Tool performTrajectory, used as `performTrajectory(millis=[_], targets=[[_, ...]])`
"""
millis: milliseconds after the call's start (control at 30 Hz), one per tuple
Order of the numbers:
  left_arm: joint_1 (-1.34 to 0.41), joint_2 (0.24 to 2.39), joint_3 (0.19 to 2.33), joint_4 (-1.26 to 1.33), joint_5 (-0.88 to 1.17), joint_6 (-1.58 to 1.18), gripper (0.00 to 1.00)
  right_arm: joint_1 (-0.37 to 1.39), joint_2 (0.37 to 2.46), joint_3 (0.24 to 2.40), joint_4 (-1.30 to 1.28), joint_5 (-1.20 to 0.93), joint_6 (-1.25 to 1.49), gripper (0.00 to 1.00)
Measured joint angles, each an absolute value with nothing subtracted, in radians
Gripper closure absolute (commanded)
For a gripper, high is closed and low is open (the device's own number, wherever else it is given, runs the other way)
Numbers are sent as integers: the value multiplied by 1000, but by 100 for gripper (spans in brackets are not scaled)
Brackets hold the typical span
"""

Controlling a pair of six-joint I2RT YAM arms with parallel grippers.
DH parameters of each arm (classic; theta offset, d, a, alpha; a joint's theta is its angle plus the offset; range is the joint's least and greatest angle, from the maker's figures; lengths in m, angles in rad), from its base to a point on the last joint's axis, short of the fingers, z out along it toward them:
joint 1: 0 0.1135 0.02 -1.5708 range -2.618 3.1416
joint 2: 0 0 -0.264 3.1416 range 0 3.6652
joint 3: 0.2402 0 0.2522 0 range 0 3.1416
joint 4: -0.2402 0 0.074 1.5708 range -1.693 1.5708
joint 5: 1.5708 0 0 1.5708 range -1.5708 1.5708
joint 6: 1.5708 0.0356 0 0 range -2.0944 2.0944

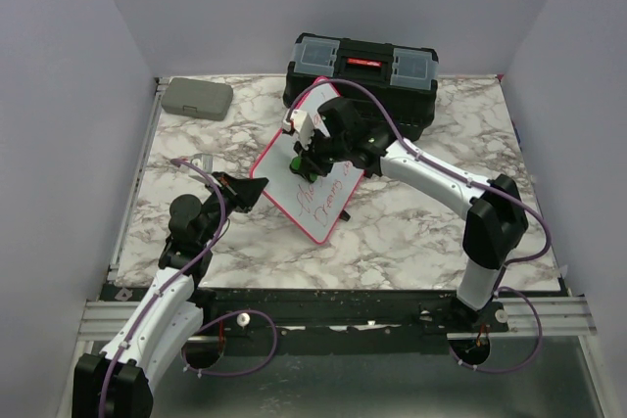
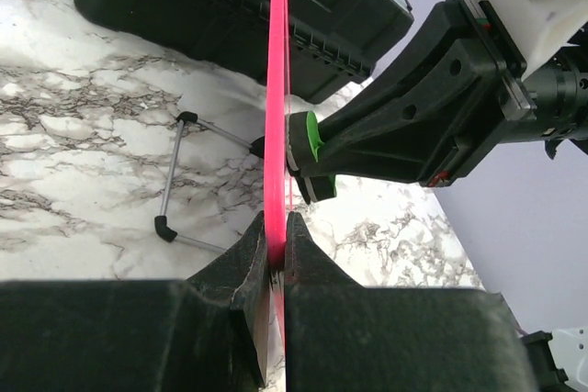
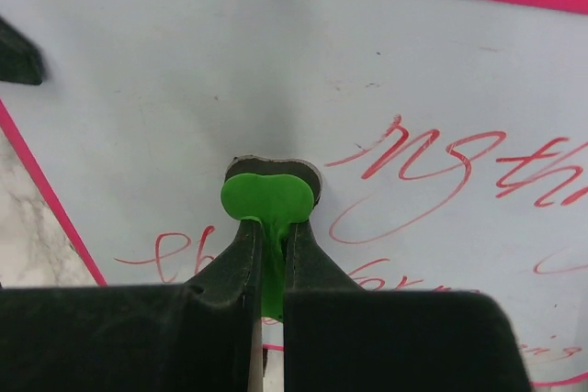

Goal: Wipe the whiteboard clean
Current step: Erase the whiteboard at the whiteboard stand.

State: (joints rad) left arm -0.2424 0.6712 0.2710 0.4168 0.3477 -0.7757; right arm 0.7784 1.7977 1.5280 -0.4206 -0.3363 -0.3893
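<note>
Where the overhead view looks down, we find the whiteboard (image 1: 284,188) on the counter (image 1: 411,232), just before the toolbox (image 1: 362,70). At the left wrist, the left pincer (image 2: 277,250) is clamped on its pink frame (image 2: 277,89). At the right wrist, the right pincer (image 3: 271,259) is closed on a green eraser (image 3: 266,199) pressed against the board, beside red writing (image 3: 413,158).

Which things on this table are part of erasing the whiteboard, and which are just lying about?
In the job:
flat white pink-framed whiteboard with red writing, edge clamped in the left gripper
small green eraser in the right gripper

Lying about:
black plastic toolbox
small flat grey case
</note>
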Motion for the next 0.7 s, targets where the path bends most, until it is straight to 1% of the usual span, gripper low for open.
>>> performTrajectory(millis=[200,367,500,700], targets=[[-242,671,271,416,340,-776,100,786,1822,1596,-422,-202,-198,99],[-242,671,271,416,340,-776,100,783,1826,1598,-375,-131,-149,99],[-242,671,271,410,340,-776,100,782,1804,1542,-319,-154,-221,99],[-242,670,271,411,342,-776,100,759,1764,1429,-309,-324,-419,99]])
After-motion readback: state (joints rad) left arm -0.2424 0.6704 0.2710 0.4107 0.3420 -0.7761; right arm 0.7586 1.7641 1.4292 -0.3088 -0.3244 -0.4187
